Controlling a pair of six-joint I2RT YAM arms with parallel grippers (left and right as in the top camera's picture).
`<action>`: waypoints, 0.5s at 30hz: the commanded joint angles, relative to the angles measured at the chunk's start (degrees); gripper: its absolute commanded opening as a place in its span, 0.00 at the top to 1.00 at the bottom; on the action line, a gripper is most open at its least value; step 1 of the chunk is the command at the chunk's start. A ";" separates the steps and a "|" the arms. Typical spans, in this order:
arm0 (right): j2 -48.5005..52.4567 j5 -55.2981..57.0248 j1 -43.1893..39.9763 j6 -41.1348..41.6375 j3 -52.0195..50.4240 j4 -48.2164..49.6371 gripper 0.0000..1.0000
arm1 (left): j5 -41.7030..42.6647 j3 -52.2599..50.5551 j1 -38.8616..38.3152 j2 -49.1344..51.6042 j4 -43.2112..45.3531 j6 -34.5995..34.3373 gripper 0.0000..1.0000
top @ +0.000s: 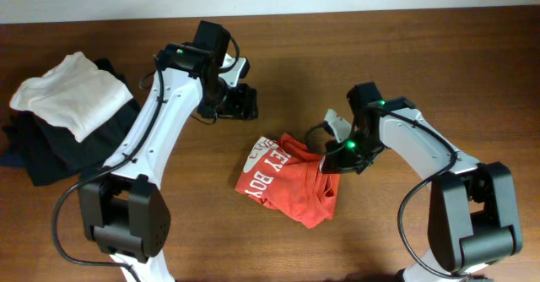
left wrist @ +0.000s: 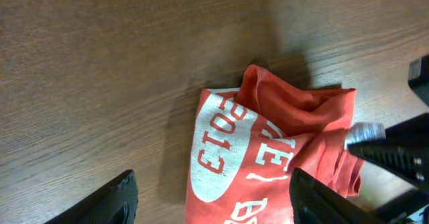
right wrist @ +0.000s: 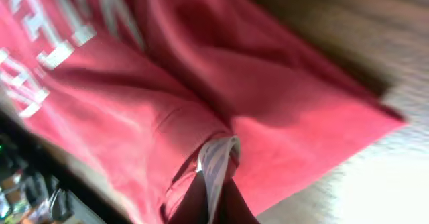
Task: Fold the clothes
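Note:
The red-orange T-shirt [top: 287,181] lies crumpled on the wooden table at the centre, its white lettering facing up on the left part. My right gripper [top: 339,157] is at the shirt's right edge, shut on the fabric. In the right wrist view its dark fingers [right wrist: 214,197] pinch the red cloth [right wrist: 288,103] at the small white neck tag [right wrist: 218,158]. My left gripper [top: 240,105] is open and empty, up and to the left of the shirt. In the left wrist view its fingers [left wrist: 214,204] spread wide above the shirt's oval "2013" print [left wrist: 221,147].
A white folded garment [top: 72,92] lies on top of black folded garments [top: 51,151] at the far left of the table. The right arm's gripper shows at the right edge of the left wrist view [left wrist: 392,150].

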 commanded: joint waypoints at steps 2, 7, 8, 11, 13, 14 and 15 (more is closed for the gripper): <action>-0.68 3.50 -2.45 2.16 3.82 -0.33 0.96 | -0.04 -0.55 0.15 -1.29 -0.72 0.72 0.27; -0.55 10.19 -5.70 3.48 6.03 -2.36 0.96 | -0.04 -0.55 0.15 -1.29 -0.55 0.72 0.27; -0.55 11.21 -5.77 3.48 5.75 -3.04 0.96 | -0.04 -0.55 0.15 -1.29 -0.59 0.72 0.27; -0.55 14.58 -5.75 4.17 4.35 -2.99 0.89 | -0.02 -0.55 0.15 -1.29 -0.55 0.72 0.23; -0.52 18.67 -5.77 6.19 3.02 -1.81 0.84 | -0.02 -0.55 0.13 -1.29 -0.52 0.72 0.22; -0.52 21.00 -5.77 7.61 2.56 -1.20 0.78 | -0.02 -0.57 0.15 -1.29 -0.57 0.72 0.21; -0.52 22.95 -5.77 8.81 2.36 -0.83 0.74 | -0.02 -0.61 0.15 -1.29 -0.55 0.72 0.21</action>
